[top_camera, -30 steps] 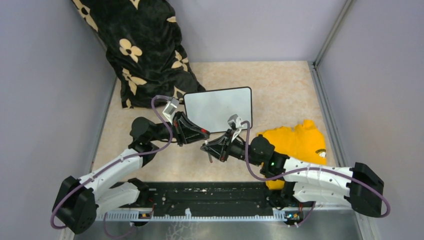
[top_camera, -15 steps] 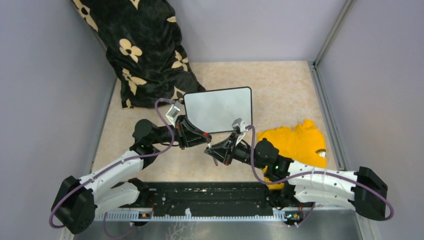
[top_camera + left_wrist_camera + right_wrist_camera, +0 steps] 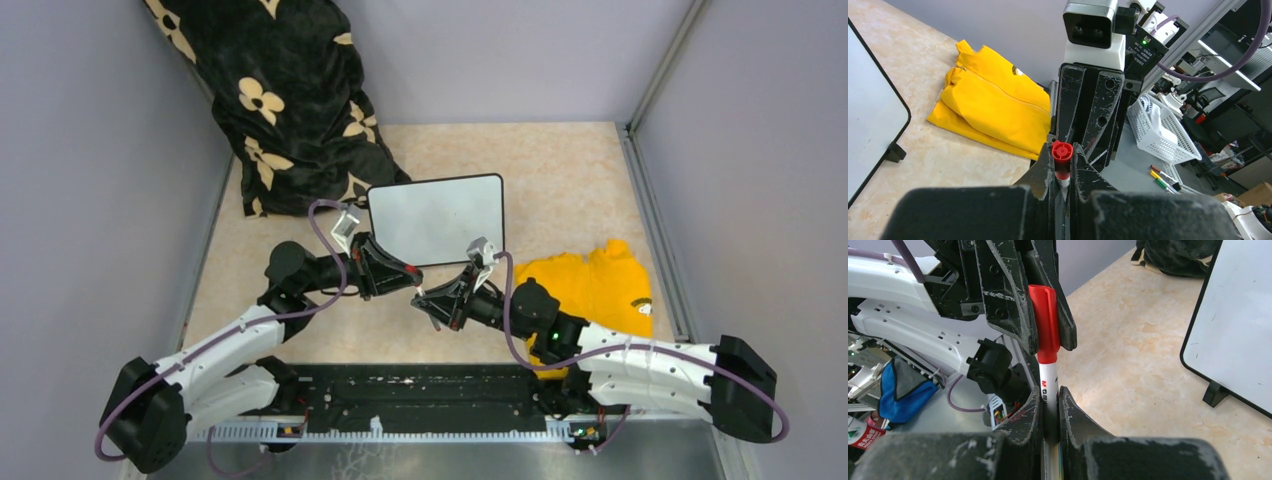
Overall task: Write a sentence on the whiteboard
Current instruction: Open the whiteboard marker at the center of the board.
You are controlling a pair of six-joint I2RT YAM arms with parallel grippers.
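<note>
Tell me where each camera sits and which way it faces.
Top external: above and behind the robot, looking down at the whiteboard; left arm and right arm show, left gripper and right gripper tip to tip.
Left wrist: faces the robot's right, past its own fingers on the red cap, toward the yellow garment.
Right wrist: faces the robot's left, over its fingers on the marker barrel.
Both wrist views share the red cap and a whiteboard corner.
</note>
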